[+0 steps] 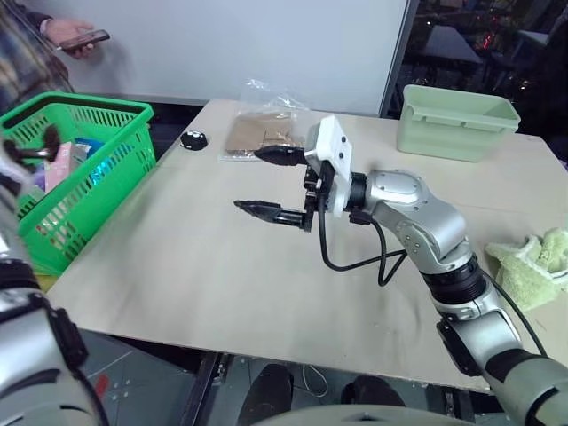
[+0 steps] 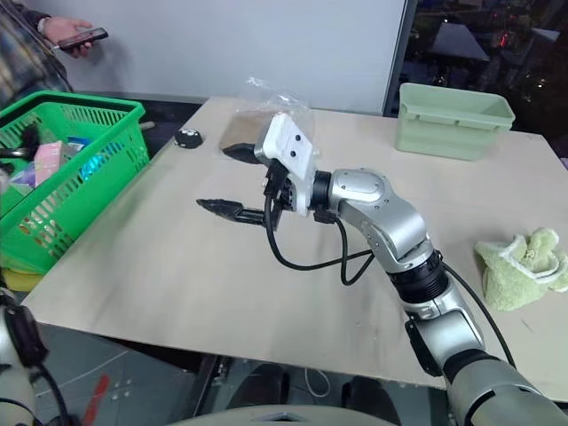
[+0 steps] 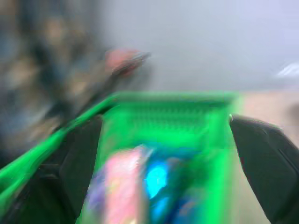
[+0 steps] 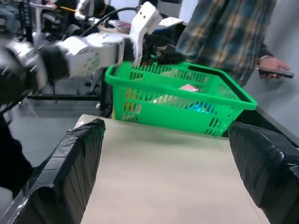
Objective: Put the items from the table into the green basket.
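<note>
My right gripper [image 1: 271, 184] hangs over the middle of the beige table [image 1: 222, 275], pointing toward my left, its two black fingers spread wide with nothing between them. My left gripper [image 3: 163, 154] is over the green basket [image 1: 106, 169], fingers also wide apart and empty; in its wrist view the basket's inside is blurred. The basket stands just off the table's left edge, and inside it I can see the pink box [image 1: 60, 169] beside something with bright blue on it that I cannot identify for certain. On the table, the clear bag of brown contents [image 1: 262, 129] lies at the far side, just beyond my right gripper, with a small black round object [image 1: 193, 139] near it toward the basket. The pale green fluffy cloth [image 2: 522, 266] sits crumpled near the table's right edge, well apart from the basket. A pale green tub [image 1: 455, 120] stands at the far right corner. A person in a plaid shirt stands behind the basket, hand [image 2: 64, 31] holding a phone [image 2: 86, 38].
</note>
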